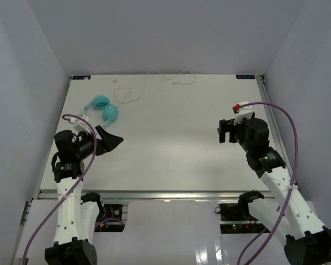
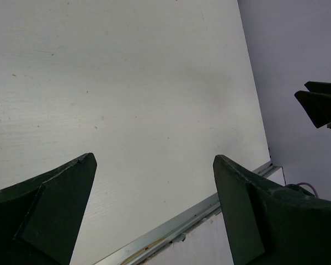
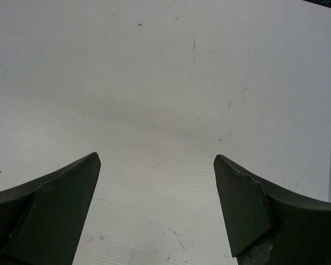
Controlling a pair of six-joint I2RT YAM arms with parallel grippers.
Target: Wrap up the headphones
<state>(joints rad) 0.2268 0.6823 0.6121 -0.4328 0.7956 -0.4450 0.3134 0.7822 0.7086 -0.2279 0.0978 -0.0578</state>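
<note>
The headphones lie at the far left of the table point(image 1: 171, 143), seen only in the top view: two round teal ear cups point(image 1: 106, 108) side by side, with the thin white cord point(image 1: 154, 74) running in loose loops toward the back edge. My left gripper point(image 1: 115, 139) is open and empty just in front of the ear cups, pointing right; its wrist view point(image 2: 154, 160) shows only bare table between the fingers. My right gripper point(image 1: 225, 132) is open and empty at the right side, far from the headphones; its wrist view point(image 3: 157, 160) also shows only bare table.
White walls enclose the table on the left, back and right. A metal rail point(image 1: 154, 193) runs along the near edge and also shows in the left wrist view point(image 2: 176, 226). Purple cables point(image 1: 289, 138) loop over both arms. The right gripper's fingers point(image 2: 320, 106) show in the left wrist view.
</note>
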